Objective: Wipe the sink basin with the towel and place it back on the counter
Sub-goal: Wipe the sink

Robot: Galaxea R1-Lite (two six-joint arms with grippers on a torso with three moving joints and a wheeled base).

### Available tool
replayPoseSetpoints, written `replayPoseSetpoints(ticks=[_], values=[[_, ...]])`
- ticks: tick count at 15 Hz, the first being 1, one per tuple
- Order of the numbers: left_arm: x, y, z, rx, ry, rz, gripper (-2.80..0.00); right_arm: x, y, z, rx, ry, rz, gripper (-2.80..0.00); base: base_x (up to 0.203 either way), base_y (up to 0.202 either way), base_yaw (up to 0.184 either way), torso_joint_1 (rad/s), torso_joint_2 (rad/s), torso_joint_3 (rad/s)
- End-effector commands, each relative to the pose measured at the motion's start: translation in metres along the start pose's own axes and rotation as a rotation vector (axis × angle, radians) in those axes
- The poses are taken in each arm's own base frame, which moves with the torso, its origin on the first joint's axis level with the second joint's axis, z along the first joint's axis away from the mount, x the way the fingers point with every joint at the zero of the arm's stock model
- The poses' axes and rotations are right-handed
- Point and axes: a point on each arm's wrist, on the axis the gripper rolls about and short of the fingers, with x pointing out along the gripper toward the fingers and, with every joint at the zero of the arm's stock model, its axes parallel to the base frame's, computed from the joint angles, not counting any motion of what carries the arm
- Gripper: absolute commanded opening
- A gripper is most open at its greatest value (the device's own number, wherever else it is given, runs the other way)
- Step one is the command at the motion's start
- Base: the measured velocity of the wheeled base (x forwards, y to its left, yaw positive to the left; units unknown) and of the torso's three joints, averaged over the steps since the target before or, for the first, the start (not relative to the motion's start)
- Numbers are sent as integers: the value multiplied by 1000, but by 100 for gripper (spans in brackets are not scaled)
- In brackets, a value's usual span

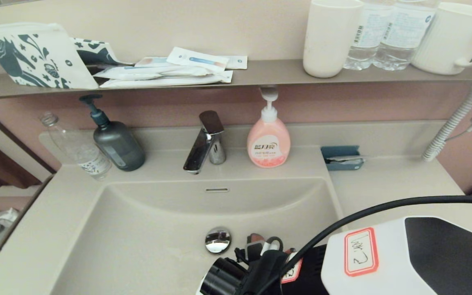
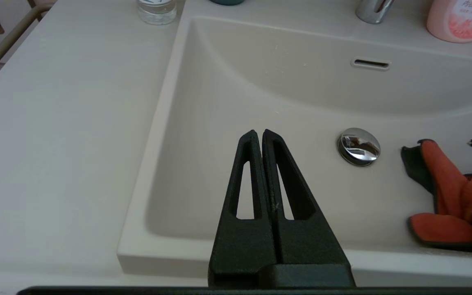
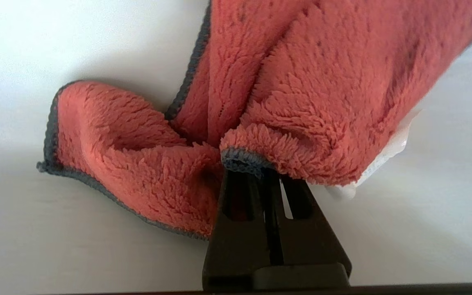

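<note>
My right gripper [image 3: 266, 176] was clamped tight on a fold of the towel [image 3: 301, 102], its jaws pressed together with the red-orange pile bunched over the tips and the grey hem spilling out to one side. The cloth lay against the pale floor of the sink basin [image 2: 260, 94], just beside the chrome drain plug [image 2: 359, 146], which sat between the towel and my other arm. My left gripper [image 2: 259, 137] hung idle above the basin's near rim, jaws fully together and holding nothing, well apart from the cloth. Beyond the working gripper, at the back of the table [image 1: 395, 180], stood the faucet [image 1: 205, 143] and a pink soap bottle [image 1: 268, 141], with a dark pump bottle [image 1: 117, 141] farther off to the left.
</note>
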Motion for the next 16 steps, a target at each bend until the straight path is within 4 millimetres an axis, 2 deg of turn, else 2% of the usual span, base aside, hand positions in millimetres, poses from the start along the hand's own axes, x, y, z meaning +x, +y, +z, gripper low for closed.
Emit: replayPoseSetpoints(ticks=[1,7,10,16], values=[[0,0,0,-1,2,0,-280,14,13,-4,4,10,-5,-280,0,0,0,0,0,0],[0,0,0,-1,2,2,-280,26,57,17,60,-50,100,-280,0,0,0,0,0,0],[0,0,0,-1,1,1,-280,17,74,34,98,-97,189,-280,0,0,0,0,0,0],[0,0,0,-1,2,1,-280,7,88,46,104,-136,364,-280,0,0,0,0,0,0]])
